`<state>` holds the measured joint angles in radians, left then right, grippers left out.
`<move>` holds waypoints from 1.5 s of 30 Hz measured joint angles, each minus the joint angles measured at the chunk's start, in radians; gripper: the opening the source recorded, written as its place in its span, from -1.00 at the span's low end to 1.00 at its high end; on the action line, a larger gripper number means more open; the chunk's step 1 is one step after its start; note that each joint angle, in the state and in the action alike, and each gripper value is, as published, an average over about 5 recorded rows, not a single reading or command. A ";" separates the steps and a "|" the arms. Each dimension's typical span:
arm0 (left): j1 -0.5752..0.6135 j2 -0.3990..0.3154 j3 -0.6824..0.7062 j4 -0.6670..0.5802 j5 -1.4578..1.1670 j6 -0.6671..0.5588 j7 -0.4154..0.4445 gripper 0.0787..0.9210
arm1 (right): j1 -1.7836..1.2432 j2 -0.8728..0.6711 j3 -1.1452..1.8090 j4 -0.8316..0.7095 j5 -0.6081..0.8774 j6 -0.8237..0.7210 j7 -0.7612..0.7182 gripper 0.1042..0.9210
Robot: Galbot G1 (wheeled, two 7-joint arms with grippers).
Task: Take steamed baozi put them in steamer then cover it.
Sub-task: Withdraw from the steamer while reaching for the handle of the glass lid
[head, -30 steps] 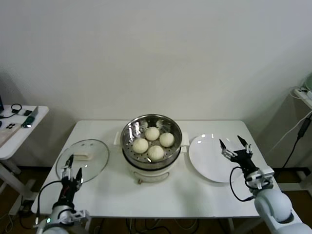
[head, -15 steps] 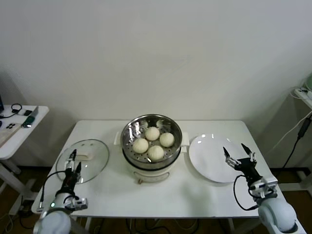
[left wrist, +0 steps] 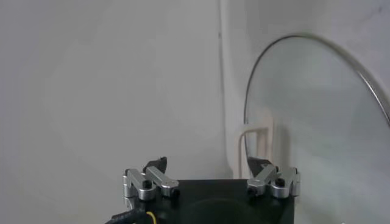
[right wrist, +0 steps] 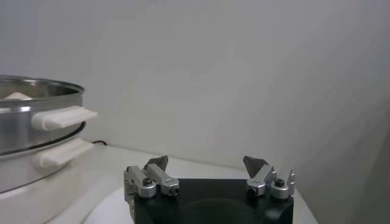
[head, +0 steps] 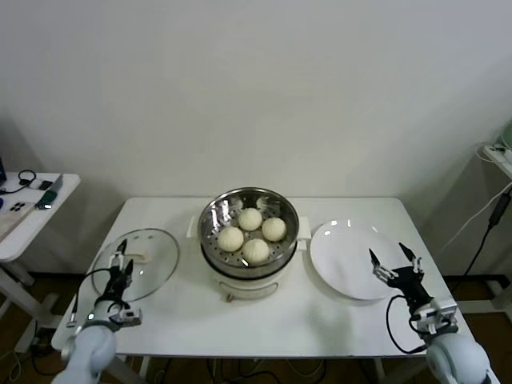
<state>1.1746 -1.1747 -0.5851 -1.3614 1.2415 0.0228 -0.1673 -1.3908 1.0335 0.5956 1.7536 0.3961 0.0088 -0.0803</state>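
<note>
While uncovered, cover (head: 138,259) lies under left claw (head: 122,269).

White rectangular table (head: 264,320) filling the centre, set against a plain pale wall (head: 256,88). Round flat white plate (head: 340,256) lying at 3 o'clock on the tabletop, near the right edge. Smaller white side table (head: 32,212) standing apart at 9 o'clock, carrying a few small dark items (head: 40,192) too small to identify. Grey cable (head: 492,216) hanging at the far 3 o'clock edge, below a pale object cut off by the frame.
</note>
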 measured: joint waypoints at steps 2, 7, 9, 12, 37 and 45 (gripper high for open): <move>-0.019 -0.001 0.002 0.026 0.002 -0.005 -0.005 0.77 | -0.002 0.003 0.001 -0.001 -0.005 0.002 -0.002 0.76; -0.064 -0.005 0.007 0.079 0.004 -0.017 -0.019 0.77 | -0.005 0.013 0.003 -0.005 -0.017 0.007 -0.009 0.76; -0.080 -0.006 0.010 0.098 0.005 -0.021 -0.024 0.77 | -0.007 0.018 0.004 -0.007 -0.022 0.009 -0.012 0.76; -0.100 -0.008 0.013 0.121 0.006 -0.026 -0.028 0.77 | -0.008 0.025 0.005 -0.010 -0.029 0.014 -0.014 0.76; -0.169 -0.024 0.014 0.230 0.011 -0.065 -0.042 0.02 | -0.002 0.060 0.005 -0.029 -0.076 0.034 -0.025 0.76; -0.170 -0.029 0.014 0.237 0.007 -0.074 -0.046 -0.52 | 0.001 0.072 0.006 -0.035 -0.085 0.040 -0.027 0.76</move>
<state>1.0043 -1.2038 -0.5709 -1.1246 1.2481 -0.0515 -0.2130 -1.3896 1.1059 0.6016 1.7184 0.3116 0.0489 -0.1074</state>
